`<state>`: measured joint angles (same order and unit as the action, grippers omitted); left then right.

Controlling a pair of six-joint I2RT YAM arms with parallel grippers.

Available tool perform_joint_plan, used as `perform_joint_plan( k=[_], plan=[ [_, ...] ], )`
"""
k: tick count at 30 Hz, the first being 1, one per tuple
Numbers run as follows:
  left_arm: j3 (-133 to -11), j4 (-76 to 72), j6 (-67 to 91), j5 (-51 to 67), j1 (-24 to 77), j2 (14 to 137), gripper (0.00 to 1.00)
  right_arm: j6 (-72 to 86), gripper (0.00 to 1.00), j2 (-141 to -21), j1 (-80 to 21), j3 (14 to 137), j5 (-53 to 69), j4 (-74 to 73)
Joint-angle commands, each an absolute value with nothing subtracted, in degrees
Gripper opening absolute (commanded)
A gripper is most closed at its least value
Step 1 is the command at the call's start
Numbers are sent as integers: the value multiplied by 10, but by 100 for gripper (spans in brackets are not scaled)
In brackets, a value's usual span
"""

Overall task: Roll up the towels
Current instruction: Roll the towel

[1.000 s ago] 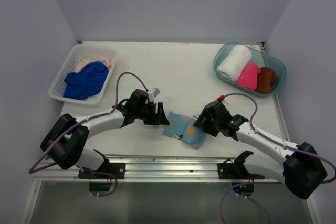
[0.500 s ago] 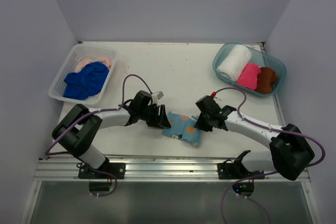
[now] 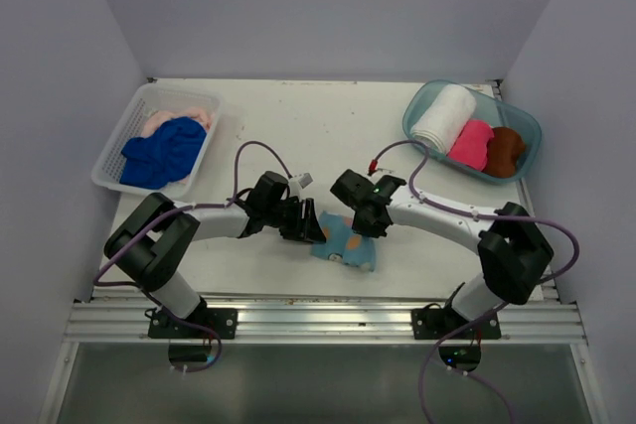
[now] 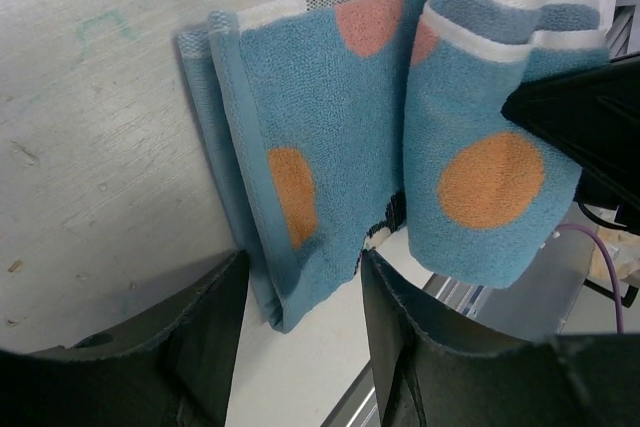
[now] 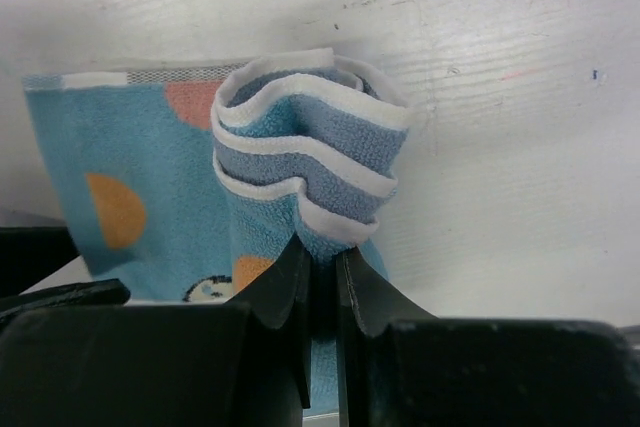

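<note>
The right gripper (image 5: pixel 320 259) has just clamped the half-rolled towel (image 5: pixel 300 147). The left gripper (image 4: pixel 300 285) straddles its edge, fingers apart, so rolling is underway.

- No legible wording, label, brand or number in any of the three views.
- Only a faint teal scrawl (image 4: pixel 103 25) on the table (image 4: pixel 80 147), shaped like a small open bracket, not readable as a letter.
- Print on the light blue towel (image 4: pixel 340 117): orange and pink dots and part of a cartoon figure, without any lettering.
</note>
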<state>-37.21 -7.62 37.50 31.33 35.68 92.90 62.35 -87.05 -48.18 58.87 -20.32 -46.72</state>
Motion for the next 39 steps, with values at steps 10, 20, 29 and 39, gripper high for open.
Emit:
perform_joint_plan(
  k=[10,20,29,39],
  plan=[
    [-362,-76,363,309,355,930,53,640,11,-1024,-554,772,-325,-615],
    [-355,-78,362,314,355,930,52,601,57,-970,-576,764,-292,-530],
    [-355,-84,367,316,355,928,52,606,57,-736,-503,568,-271,-408],
    [-361,-80,368,319,355,927,50,540,70,-697,-426,443,-115,-327]
  ],
)
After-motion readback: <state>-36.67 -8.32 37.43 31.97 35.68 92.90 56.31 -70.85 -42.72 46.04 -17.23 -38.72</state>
